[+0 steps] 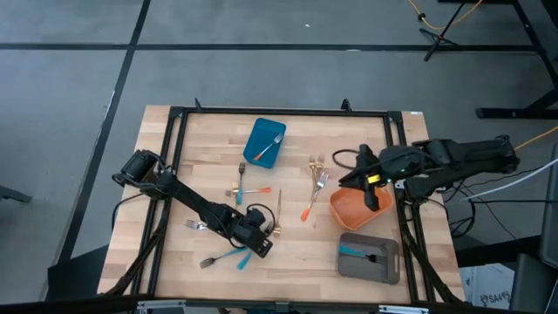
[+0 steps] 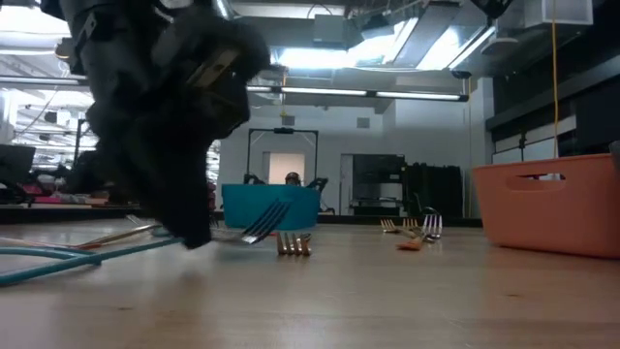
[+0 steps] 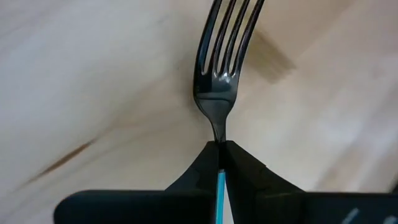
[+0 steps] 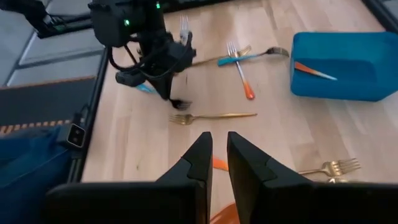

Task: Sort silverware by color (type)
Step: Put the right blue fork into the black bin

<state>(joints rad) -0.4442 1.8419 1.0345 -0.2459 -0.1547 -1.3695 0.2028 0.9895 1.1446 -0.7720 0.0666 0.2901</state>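
My left gripper (image 1: pixel 259 240) is low over the table's near middle, shut on a blue-handled fork (image 3: pixel 217 93) with dark metal tines. Beside it, toward the left, another blue-handled fork (image 1: pixel 222 257) lies flat on the wood. More silverware lies on the table: a crossed orange-handled and blue-handled pair (image 4: pixel 239 65), a gold fork (image 4: pixel 214 116) and gold forks (image 1: pixel 316 167) farther right. My right gripper (image 1: pixel 377 202) hangs above the orange container (image 1: pixel 349 209). Its fingers (image 4: pixel 202 149) are nearly together with nothing between them. My left gripper pinches the fork between its two fingers where the blue handle (image 3: pixel 219 180) meets the metal neck. The fingers slant down from above, and the fork lies across their line. The tines (image 2: pixel 266 221) stand tilted a little above the table.
A blue container (image 1: pixel 264 142) at the far middle holds a fork. A grey container (image 1: pixel 369 257) at the near right holds a blue-handled fork. An orange-handled fork (image 1: pixel 308 209) lies left of the orange container. A black frame (image 1: pixel 279 112) rims the table.
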